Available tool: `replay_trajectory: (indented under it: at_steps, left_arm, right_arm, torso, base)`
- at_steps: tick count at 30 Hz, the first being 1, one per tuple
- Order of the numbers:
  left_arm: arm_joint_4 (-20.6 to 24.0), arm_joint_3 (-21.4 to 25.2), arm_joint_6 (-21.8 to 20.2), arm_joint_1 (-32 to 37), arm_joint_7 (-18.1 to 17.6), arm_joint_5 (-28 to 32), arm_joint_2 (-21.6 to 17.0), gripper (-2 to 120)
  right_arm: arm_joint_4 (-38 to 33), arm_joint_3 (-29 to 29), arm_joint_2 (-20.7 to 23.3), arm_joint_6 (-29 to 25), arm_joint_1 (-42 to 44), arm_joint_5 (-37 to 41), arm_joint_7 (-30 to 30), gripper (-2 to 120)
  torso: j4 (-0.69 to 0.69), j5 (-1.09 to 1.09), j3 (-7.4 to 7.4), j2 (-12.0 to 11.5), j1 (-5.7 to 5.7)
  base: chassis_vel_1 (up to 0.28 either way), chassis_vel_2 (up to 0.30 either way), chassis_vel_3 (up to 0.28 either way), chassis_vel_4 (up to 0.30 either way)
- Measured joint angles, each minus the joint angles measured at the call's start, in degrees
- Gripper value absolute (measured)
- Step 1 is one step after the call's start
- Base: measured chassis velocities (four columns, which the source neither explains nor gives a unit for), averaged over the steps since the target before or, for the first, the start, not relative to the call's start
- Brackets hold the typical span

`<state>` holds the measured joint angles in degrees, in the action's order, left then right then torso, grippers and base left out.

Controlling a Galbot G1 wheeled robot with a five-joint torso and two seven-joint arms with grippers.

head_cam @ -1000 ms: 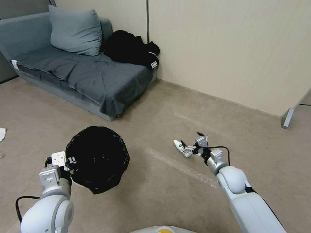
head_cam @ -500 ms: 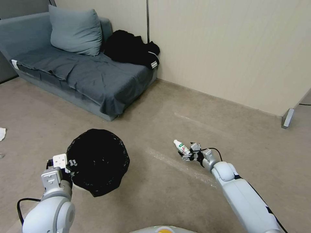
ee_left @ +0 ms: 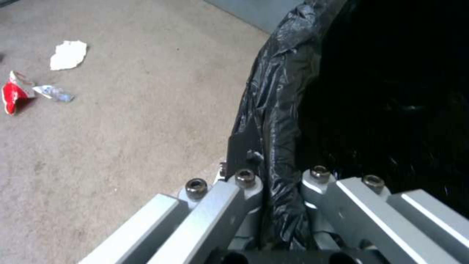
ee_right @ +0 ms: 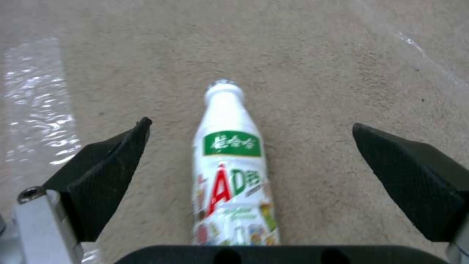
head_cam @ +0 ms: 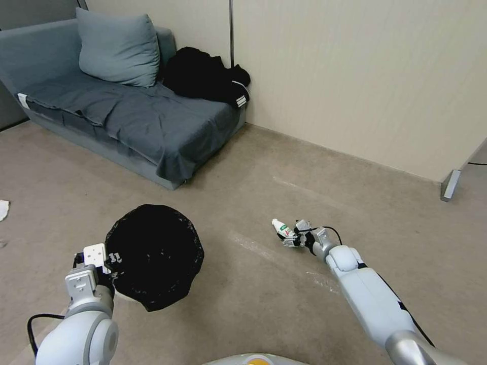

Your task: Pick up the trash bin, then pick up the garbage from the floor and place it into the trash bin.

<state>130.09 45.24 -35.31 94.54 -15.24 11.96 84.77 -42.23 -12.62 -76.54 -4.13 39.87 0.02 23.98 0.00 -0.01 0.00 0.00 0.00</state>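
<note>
The trash bin (head_cam: 154,253), lined with a crinkled black bag, hangs above the floor (head_cam: 243,304) at the lower left. My left gripper (head_cam: 104,258) is shut on its left rim; in the left wrist view the fingers (ee_left: 244,179) pinch the bag-covered rim (ee_left: 273,110). The garbage nearest me is a small white bottle (head_cam: 280,228) with a green and red label, lying on the carpet. My right gripper (head_cam: 293,235) is low over it and open. In the right wrist view the bottle (ee_right: 229,168) lies between the two spread black fingertips (ee_right: 105,176), apart from both.
A grey sofa (head_cam: 127,116) with a pillow and black clothing (head_cam: 205,76) stands at the back left against the wall. White tissue (ee_left: 68,55), a red wrapper (ee_left: 12,97) and a clear scrap (ee_left: 54,92) lie on the carpet left of the bin. Shiny tape strips (head_cam: 284,258) cross the floor.
My right arm has stretched forward and down, bringing its open gripper from just above the bottle to astride it. The bin has sunk slightly.
</note>
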Motion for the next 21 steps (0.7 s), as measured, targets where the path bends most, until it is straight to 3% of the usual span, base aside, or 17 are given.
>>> replay_trajectory:
  at_steps: [6,14,21]
  left_arm:
    - [0.19,0.17,0.29,0.53,-0.05,-0.14,0.35,1]
    - [0.23,0.07,0.42,0.57,-0.11,-0.44,0.51,1]
    - [0.82,0.00,0.43,0.69,-0.16,-0.48,0.57,1]
  right_arm:
    - [7.31,-1.26,-1.99,-0.97,-3.16,-2.33,-0.17,100]
    - [8.45,-1.42,-2.91,0.63,-3.38,-3.38,-1.12,94]
    - [9.77,-1.69,-3.95,2.26,-3.16,-4.23,-1.94,64]
  torso:
    - [0.00,0.02,0.00,0.00,0.00]
    - [0.00,0.01,0.00,0.00,0.00]
    - [0.00,0.01,0.00,0.00,0.00]
  base:
    - [0.000,0.000,0.000,0.000]
    - [0.000,0.000,0.000,0.000]
    - [0.000,0.000,0.000,0.000]
